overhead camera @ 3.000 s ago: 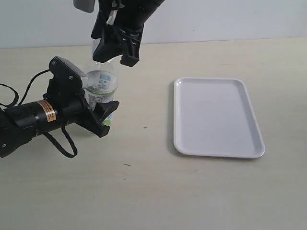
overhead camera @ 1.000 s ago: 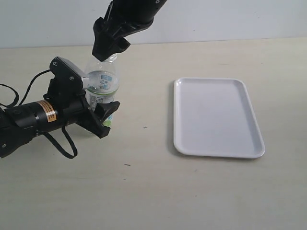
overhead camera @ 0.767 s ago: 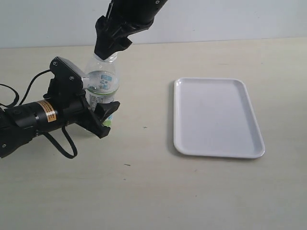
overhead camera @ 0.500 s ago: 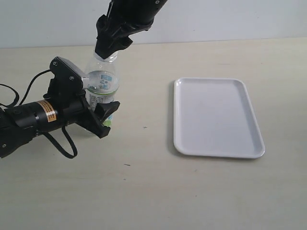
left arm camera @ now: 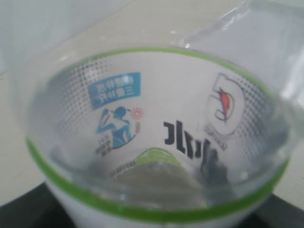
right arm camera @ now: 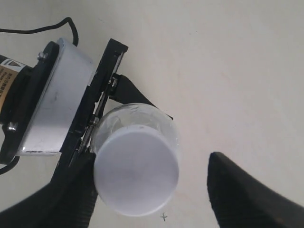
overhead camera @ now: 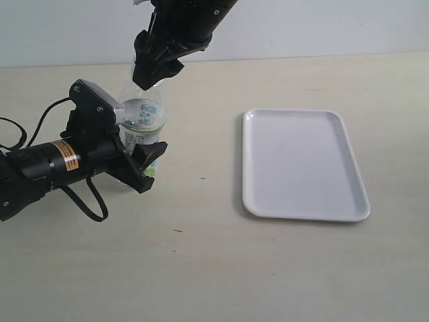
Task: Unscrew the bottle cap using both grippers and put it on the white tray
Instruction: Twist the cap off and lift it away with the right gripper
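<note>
The clear bottle [overhead camera: 141,117] with its white-and-green label stands upright at the left of the table. My left gripper [overhead camera: 134,134], on the arm with the orange label, is shut on its body; the label [left arm camera: 156,133] fills the left wrist view. My right gripper [overhead camera: 153,70] hangs over the neck and hides the bottle cap in the exterior view. In the right wrist view the white bottle cap [right arm camera: 137,173] sits on the bottle between the fingers of the open right gripper [right arm camera: 149,164]. One finger [right arm camera: 76,190] touches the cap's side; the other [right arm camera: 242,190] stands apart from it.
The white tray [overhead camera: 305,164] lies flat to the right of the bottle, with nothing on it. Black cables [overhead camera: 87,201] loop beside the left arm near the table's left edge. A pale wall runs behind the table.
The right gripper has stayed at the bottle's neck, turned about it and shifted slightly right. Bottle, left gripper and tray have stayed put.
</note>
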Available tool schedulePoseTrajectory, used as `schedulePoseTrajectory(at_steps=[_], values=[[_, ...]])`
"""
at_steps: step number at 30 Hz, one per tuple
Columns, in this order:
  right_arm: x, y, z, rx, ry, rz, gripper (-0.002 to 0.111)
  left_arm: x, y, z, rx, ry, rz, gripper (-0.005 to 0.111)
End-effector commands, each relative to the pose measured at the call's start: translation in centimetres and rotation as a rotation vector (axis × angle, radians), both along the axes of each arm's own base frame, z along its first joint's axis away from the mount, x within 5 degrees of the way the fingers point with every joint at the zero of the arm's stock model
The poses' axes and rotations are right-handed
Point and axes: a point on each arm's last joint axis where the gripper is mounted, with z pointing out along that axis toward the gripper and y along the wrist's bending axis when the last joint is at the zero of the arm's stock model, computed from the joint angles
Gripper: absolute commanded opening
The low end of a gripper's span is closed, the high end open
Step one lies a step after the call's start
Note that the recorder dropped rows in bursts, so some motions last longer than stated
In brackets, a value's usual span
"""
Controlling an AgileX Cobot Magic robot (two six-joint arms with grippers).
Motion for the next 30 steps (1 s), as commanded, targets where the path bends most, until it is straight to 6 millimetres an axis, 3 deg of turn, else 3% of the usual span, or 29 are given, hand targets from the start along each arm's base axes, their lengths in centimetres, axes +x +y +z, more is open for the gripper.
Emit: schedulePoseTrajectory(at_steps=[1,4,9,10,12,17,22,30], values=[[0.28,-0.16,0.17,-0.001,-0.035,-0.005,0.062,0.01,-0.22,0.51,-0.015,-0.025,-0.007,0.0],[0.28,-0.16,0.17,-0.003,-0.038,0.001,0.059,0.01,-0.22,0.51,-0.015,-0.025,-0.007,0.0],[0.35,-0.14,0.21,0.0,-0.046,-0.003,0.026,0.01,-0.22,0.51,-0.015,-0.025,-0.007,0.0],[0.38,-0.13,0.22,-0.001,-0.054,0.003,0.01,0.01,-0.22,0.51,-0.015,-0.025,-0.007,0.0],[0.37,-0.12,0.23,-0.007,-0.066,0.022,0.0,0.01,-0.22,0.51,-0.015,-0.025,-0.007,0.0],[0.2,0.16,0.36,-0.026,-0.159,0.192,0.0,0.02,-0.23,0.53,-0.016,-0.027,-0.007,0.0],[-0.28,0.5,0.45,-0.078,-0.328,0.515,0.0,0.02,-0.23,0.53,-0.018,-0.025,-0.006,0.0],[-0.35,0.65,0.55,-0.123,-0.477,0.72,0.0,0.02,-0.24,0.55,-0.019,-0.027,-0.006,0.0]])
